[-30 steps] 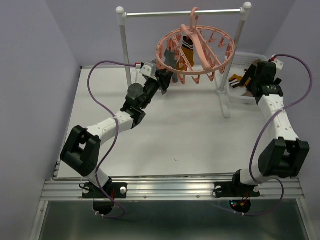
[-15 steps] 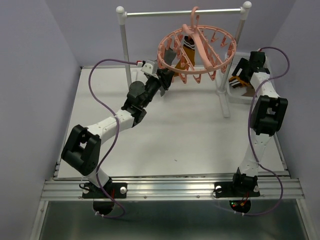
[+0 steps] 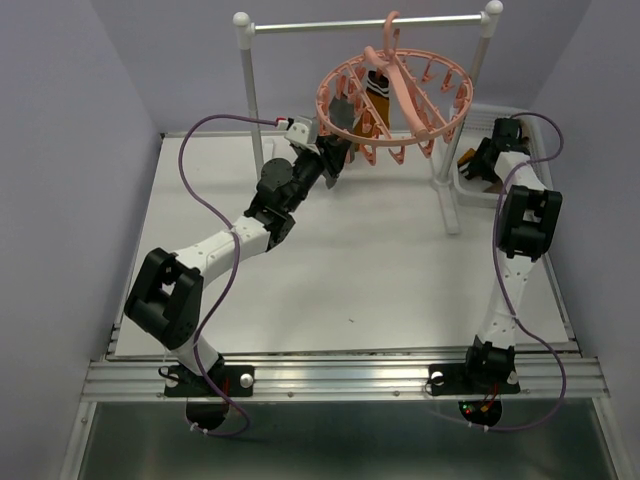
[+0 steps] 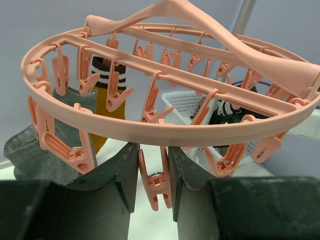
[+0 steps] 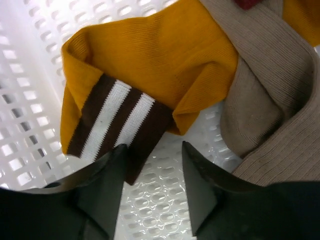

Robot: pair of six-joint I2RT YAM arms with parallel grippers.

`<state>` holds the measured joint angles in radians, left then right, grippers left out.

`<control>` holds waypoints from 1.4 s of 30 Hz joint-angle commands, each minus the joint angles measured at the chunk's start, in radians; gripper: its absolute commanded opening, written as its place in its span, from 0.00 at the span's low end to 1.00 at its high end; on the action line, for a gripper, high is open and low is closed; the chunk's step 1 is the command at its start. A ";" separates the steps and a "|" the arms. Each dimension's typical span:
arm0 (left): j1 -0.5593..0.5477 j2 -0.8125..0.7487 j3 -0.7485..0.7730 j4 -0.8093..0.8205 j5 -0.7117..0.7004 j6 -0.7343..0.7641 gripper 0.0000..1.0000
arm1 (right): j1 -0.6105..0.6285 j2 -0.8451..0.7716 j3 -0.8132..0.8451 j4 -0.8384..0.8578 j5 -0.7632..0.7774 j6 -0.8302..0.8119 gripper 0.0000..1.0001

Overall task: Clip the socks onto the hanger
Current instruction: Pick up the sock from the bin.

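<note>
The salmon-pink hanger hangs by its hook from the rail; its ring fills the left wrist view. A grey sock and a mustard sock with a striped cuff hang from its clips. My left gripper is shut on one dangling clip under the ring's near edge, a finger pressed on each side. My right gripper is down in the white basket, jaws open. The corner of a mustard sock's brown-and-white cuff lies against its left finger. A beige-brown sock lies beside it.
The metal rail on white posts carries the hanger. The white mesh basket stands at the back right behind the right post; its floor shows between my right fingers.
My right arm has reached further into the basket and its jaws have narrowed around the striped cuff. The left gripper stays on its clip; the hanger has tilted slightly.
</note>
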<state>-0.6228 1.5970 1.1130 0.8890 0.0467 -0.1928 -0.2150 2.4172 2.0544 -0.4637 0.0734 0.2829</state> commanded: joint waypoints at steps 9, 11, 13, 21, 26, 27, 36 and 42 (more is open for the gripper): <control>-0.017 0.015 0.064 0.010 -0.036 -0.005 0.00 | 0.002 0.026 0.064 0.085 -0.123 0.056 0.33; -0.015 0.018 0.071 0.005 -0.036 -0.005 0.00 | 0.002 0.023 0.062 0.102 -0.129 0.061 0.20; -0.017 0.021 0.074 0.002 -0.036 -0.005 0.00 | 0.002 0.016 0.053 0.120 -0.141 0.049 0.01; -0.020 0.023 0.082 -0.002 -0.036 0.003 0.00 | 0.002 -0.223 -0.218 0.358 -0.090 0.016 0.01; -0.020 0.020 0.080 -0.002 -0.036 0.004 0.00 | 0.002 -0.384 -0.399 0.485 -0.078 -0.066 0.01; -0.020 0.021 0.082 -0.002 -0.036 0.004 0.00 | 0.002 -0.404 -0.421 0.488 -0.048 -0.091 0.01; -0.025 0.027 0.093 -0.010 -0.033 -0.007 0.00 | 0.002 -0.610 -0.542 0.439 0.064 -0.241 0.01; -0.026 0.032 0.096 -0.021 -0.031 -0.005 0.00 | 0.032 -0.626 -0.425 0.244 0.628 -0.344 0.01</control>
<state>-0.6415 1.6260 1.1545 0.8539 0.0277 -0.1921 -0.1959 1.8168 1.5452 -0.1490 0.3592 0.0261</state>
